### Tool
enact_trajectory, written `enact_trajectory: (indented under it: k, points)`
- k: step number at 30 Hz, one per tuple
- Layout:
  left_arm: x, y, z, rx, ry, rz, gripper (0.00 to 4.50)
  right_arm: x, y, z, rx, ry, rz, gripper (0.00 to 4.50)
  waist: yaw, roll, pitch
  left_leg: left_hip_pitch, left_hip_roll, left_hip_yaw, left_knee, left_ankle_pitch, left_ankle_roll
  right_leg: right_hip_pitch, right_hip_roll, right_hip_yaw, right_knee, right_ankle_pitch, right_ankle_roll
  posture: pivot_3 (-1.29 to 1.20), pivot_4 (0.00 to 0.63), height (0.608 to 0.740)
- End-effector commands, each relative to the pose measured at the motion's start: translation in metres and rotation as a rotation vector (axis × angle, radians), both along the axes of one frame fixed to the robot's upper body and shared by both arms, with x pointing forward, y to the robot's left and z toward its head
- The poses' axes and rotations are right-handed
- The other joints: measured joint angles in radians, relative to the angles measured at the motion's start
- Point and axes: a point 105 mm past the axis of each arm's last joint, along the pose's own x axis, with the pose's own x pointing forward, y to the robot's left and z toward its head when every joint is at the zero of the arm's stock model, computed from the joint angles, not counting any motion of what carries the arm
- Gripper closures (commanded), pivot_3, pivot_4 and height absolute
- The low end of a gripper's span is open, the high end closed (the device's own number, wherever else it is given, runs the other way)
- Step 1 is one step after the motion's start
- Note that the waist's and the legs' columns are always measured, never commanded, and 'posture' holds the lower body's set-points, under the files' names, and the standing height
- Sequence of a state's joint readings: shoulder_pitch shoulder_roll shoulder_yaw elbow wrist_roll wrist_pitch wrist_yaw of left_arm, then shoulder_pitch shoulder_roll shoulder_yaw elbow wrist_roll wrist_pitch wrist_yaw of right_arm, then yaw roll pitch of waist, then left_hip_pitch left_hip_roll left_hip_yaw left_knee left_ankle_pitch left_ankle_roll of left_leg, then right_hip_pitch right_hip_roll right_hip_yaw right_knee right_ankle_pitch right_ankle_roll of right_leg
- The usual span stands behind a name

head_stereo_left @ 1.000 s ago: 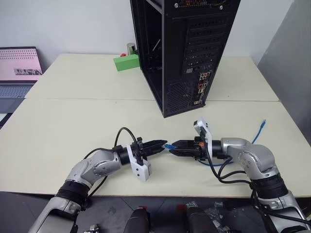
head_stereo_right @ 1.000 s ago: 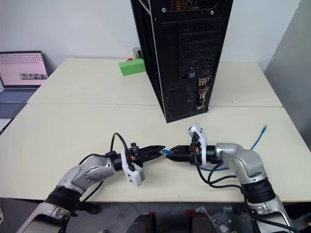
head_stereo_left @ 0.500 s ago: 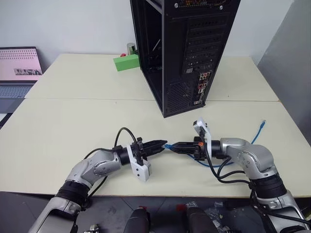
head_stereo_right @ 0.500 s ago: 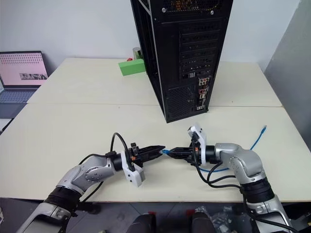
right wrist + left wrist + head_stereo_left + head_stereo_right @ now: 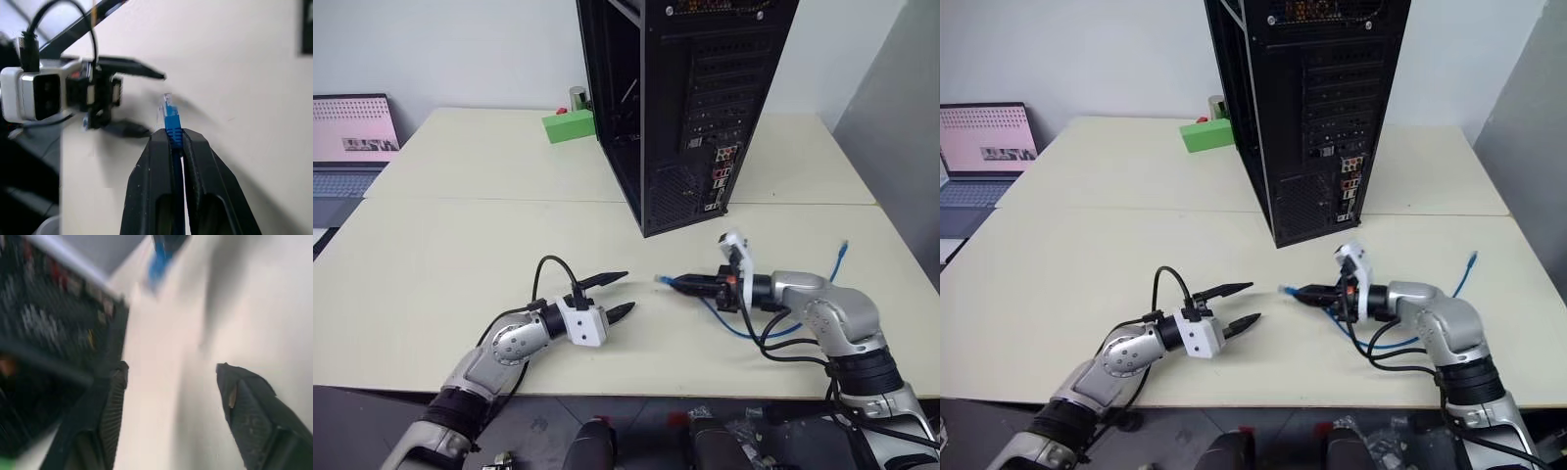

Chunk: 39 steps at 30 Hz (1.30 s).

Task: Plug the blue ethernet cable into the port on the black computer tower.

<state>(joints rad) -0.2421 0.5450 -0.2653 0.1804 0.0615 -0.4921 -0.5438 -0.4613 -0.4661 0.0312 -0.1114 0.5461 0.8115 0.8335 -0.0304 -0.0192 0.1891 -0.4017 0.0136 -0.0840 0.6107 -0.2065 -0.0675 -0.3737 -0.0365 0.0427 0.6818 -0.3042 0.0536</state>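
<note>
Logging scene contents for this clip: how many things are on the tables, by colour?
Blue: 1, the blue ethernet cable
Black: 1, the black computer tower
Green: 1, the green block
Silver: 1, the small cylinder
Total: at least 4

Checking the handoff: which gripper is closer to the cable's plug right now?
Right. The right gripper is shut on the blue cable just behind the plug. The left gripper is open, off to the plug's left, not touching it.
</note>
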Motion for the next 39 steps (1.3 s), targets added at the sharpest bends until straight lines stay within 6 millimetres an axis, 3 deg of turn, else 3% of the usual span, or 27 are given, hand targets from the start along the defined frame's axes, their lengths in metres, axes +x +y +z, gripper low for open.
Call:
enact_trajectory:
  k: [1,5,9,16,26,39]
  points:
    - [0.007,-0.018,0.040,-0.219,0.108,0.042,0.90,0.025,-0.029,0.023,-0.021,-0.180,-0.262,4.50,-0.001,0.000,0.000,0.000,0.000,0.000,0.000,0.000,0.000,0.000,0.000,0.000,0.000,0.000,0.000,0.00,0.150,0.740]
    - [0.007,-0.043,0.055,-0.314,0.211,0.037,0.90,0.036,-0.042,0.030,-0.066,-0.276,-0.419,4.50,-0.002,0.000,0.000,0.000,0.000,0.000,0.000,0.000,0.000,0.000,0.000,0.000,0.000,0.000,0.000,0.00,0.150,0.740]
    - [0.026,-0.064,0.069,-0.410,0.259,0.145,0.90,0.050,-0.051,0.044,-0.071,-0.343,-0.601,4.50,-0.003,0.000,0.000,0.001,0.000,0.000,0.000,0.000,0.000,0.000,0.000,0.001,0.000,0.000,0.000,0.00,0.150,0.740]
    - [0.047,-0.088,0.084,-0.441,0.221,0.256,0.90,0.060,-0.052,0.065,-0.073,-0.390,-0.657,4.50,-0.003,0.000,0.000,0.001,0.000,0.001,0.000,0.000,0.000,0.000,0.000,0.001,0.000,0.000,0.000,0.00,0.150,0.740]
    - [0.054,-0.097,0.090,-0.477,0.207,0.307,0.90,0.072,-0.054,0.076,-0.065,-0.402,-0.678,4.50,-0.002,0.000,0.000,0.000,-0.001,0.001,0.000,0.000,0.000,0.000,0.000,0.002,0.000,0.000,0.000,0.00,0.150,0.740]
    - [0.053,-0.094,0.086,-0.456,0.207,0.308,0.90,0.082,-0.048,0.081,-0.052,-0.397,-0.669,4.50,-0.002,0.000,0.000,0.000,-0.001,0.001,0.000,0.000,0.000,0.000,0.000,0.002,-0.001,0.000,0.000,0.00,0.150,0.740]
